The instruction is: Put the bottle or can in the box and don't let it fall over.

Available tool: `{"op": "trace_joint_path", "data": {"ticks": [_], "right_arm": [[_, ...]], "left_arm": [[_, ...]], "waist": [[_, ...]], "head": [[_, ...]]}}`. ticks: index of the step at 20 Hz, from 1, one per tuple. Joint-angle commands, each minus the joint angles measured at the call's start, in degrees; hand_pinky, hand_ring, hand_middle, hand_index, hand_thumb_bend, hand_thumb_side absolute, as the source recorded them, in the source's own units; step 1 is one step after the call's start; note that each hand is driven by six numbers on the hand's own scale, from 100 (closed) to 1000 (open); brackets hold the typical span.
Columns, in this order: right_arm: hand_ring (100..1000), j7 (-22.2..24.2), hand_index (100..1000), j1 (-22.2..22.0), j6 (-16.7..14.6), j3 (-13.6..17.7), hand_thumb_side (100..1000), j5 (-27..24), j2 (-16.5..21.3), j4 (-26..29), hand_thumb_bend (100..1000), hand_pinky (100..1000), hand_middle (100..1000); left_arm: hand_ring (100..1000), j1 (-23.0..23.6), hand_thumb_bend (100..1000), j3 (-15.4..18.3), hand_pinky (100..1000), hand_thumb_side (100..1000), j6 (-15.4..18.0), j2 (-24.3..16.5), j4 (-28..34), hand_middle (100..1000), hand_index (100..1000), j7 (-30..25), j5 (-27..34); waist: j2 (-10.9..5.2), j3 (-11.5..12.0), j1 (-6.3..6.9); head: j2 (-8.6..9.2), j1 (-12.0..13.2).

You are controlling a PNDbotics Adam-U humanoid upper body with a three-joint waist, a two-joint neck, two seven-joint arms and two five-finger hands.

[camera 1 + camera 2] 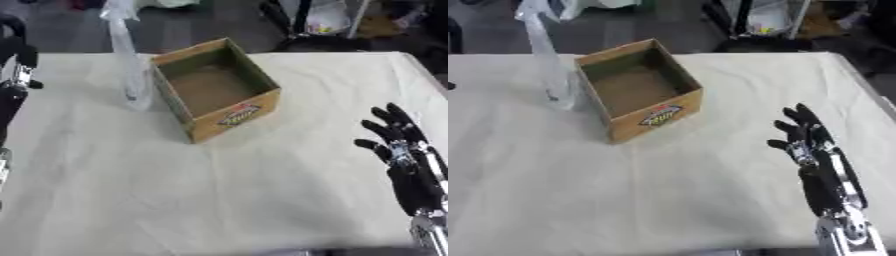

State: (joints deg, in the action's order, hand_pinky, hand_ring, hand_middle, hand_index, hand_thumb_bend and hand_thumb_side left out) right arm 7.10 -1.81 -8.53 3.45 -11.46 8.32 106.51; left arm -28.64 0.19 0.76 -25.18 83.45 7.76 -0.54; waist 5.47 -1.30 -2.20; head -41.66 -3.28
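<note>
The tall clear plastic bottle (pixel 129 60) stands upright on the cream-covered bench (pixel 219 190), just beside the left wall of the open brown cardboard box (pixel 217 89), seemingly touching it or nearly so. The box is empty, its opening facing up and its printed label turned toward the robot, so there is room to lower the bottle straight in.

The black right hand (pixel 808 145) hangs above the bench near the lower right, fingers straight and spread wide, holding nothing. From this hand the box lies forward and to the left, well apart, and the bottle is further left again, on the box's far side. It looks idle, kept clear of the work.

The left hand (pixel 16 75) shows only at the left edge of the left eye view; I cannot tell how its fingers stand. The bottle is to its right and slightly forward, nearer to it than to the right hand, so this hand seems the likelier one to take it. The task appears not yet begun; a tall, light bottle will tip easily if nudged high up
</note>
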Motion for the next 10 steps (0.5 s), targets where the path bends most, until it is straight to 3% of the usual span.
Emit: {"op": "trace_joint_path", "data": {"ticks": [1, 10], "right_arm": [[903, 0.45, 1000, 0.56, -0.02, -0.22, 530, -0.56, 0.77, 0.73, 100, 735, 928], [902, 1.17, 1000, 1.12, -0.04, -0.89, 531, -0.94, 1.0, 0.68, 100, 735, 927]], "left_arm": [[1000, -4.5, 435, -0.73, 570, 697, -0.54, -2.27, -5.05, 908, 847, -0.18, -0.82], [1000, -16.5, 445, -2.75, 572, 684, -0.46, -1.9, -19.16, 910, 847, -1.02, -3.75]], "waist": [[-0.32, -0.56, 0.06], [0.29, -4.04, -0.11]], "head": [[0.82, -0.05], [1.72, 0.53]]}}
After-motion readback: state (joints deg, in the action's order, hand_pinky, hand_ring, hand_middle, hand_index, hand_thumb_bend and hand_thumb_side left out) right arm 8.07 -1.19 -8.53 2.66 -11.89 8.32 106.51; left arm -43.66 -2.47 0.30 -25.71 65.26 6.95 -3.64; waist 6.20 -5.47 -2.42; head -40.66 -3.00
